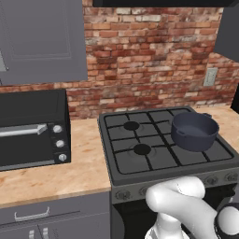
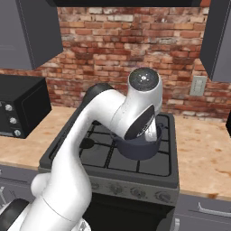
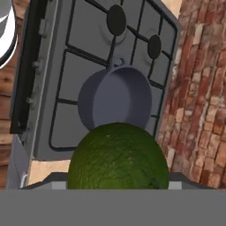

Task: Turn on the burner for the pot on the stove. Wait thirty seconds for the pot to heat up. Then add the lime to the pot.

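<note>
The lime point(image 3: 118, 159) looms large and green at the bottom of the hand view, held in my gripper, which partly hides it. Below and beyond it sits the pot point(image 3: 115, 99), dark blue-grey and empty, on the stove point(image 3: 66, 66). In the left base view the pot point(image 1: 194, 130) stands on the right side of the stove point(image 1: 140, 161). In the right base view my white arm covers most of the pot point(image 2: 137, 151), but the hand is not over it.
A row of knobs point(image 1: 123, 194) runs along the stove front. A black countertop oven point(image 1: 32, 130) stands on the wooden counter point(image 1: 70, 172) to the left. Brick wall behind, dark cabinets above. More counter point(image 2: 203, 153) lies right of the stove.
</note>
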You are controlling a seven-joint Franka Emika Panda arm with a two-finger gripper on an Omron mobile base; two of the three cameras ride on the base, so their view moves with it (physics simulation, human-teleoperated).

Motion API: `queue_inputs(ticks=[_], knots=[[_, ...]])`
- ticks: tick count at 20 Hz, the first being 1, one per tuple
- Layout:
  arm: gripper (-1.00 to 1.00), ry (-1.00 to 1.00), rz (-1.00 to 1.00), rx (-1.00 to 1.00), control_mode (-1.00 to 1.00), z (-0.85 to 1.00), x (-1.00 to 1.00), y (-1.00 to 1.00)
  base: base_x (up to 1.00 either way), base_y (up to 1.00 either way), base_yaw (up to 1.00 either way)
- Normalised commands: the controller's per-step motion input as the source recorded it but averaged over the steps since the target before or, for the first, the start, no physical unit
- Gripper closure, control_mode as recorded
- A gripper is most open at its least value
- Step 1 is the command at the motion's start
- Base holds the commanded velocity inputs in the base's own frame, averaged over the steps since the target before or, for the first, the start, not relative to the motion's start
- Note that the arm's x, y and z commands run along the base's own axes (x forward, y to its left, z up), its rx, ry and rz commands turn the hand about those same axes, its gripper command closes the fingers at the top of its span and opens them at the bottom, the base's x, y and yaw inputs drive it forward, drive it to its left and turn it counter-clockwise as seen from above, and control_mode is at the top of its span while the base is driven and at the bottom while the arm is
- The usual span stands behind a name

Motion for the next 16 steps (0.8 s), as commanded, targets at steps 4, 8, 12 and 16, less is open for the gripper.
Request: queue_inputs(ticks=[4, 8, 12, 16], knots=[[1.0, 0.05, 0.15, -0.08, -1.0, 0.0, 0.0, 0.42, 0.0, 0.0, 0.0], [1.0, 0.2, 0.17, -0.05, -1.0, 0.0, 0.03, 0.28, 0.0, 0.0, 0.0], [1.0, 0.23, 0.17, -0.04, -1.0, 0.0, 0.13, 0.21, 0.0, 0.0, 0.0], [1.0, 0.28, 0.16, -0.04, -1.0, 0.0, 0.24, 0.12, 0.0, 0.0, 0.0]])
